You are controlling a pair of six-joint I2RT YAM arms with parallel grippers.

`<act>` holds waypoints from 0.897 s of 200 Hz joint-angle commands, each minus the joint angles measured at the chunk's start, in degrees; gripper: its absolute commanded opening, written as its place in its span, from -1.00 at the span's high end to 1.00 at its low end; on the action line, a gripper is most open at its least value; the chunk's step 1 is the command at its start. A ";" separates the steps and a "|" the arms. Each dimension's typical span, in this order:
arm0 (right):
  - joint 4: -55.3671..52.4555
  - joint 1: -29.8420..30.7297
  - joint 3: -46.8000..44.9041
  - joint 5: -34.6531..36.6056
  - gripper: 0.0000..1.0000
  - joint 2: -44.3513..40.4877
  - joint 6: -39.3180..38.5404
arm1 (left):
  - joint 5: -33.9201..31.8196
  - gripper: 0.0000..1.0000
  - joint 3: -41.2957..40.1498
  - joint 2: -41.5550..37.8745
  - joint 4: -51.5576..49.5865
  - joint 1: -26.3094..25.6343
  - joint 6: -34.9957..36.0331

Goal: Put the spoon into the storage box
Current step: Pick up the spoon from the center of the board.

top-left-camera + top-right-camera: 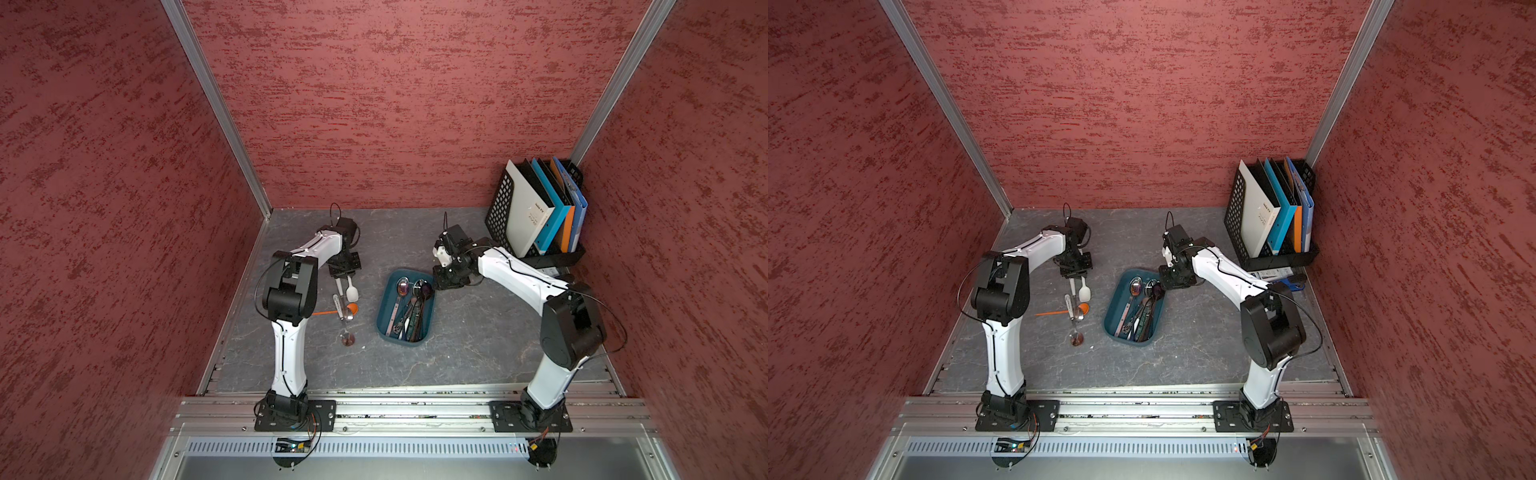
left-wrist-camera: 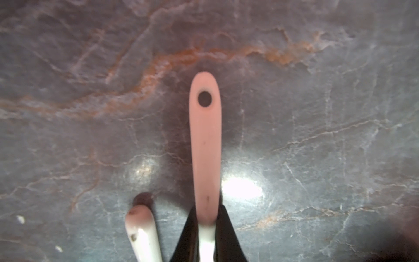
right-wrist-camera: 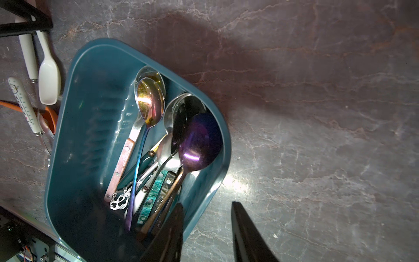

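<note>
Our left pincer (image 2: 207,209) is pinching the spoon (image 2: 205,136) by its white handle, low at the counter (image 2: 317,136). We are seeing the storage box (image 1: 383,316) at three o'clock from it, while our right pincer (image 3: 206,204) is hovering with jaws parted and empty over the box's one-o'clock corner.

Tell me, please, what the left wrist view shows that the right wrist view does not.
Only the left wrist: the holed end of the white-handled spoon. Only the right wrist: the storage box holding spoons, and the right gripper open at its rim. Both: the left gripper on that spoon's handle, another white handle beside it, and the marble tabletop.
</note>
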 commanded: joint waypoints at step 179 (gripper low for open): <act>6.06 -1.18 3.87 -17.00 0.19 2.05 4.37 | 4.10 1.00 -0.79 -10.56 0.10 -5.27 13.95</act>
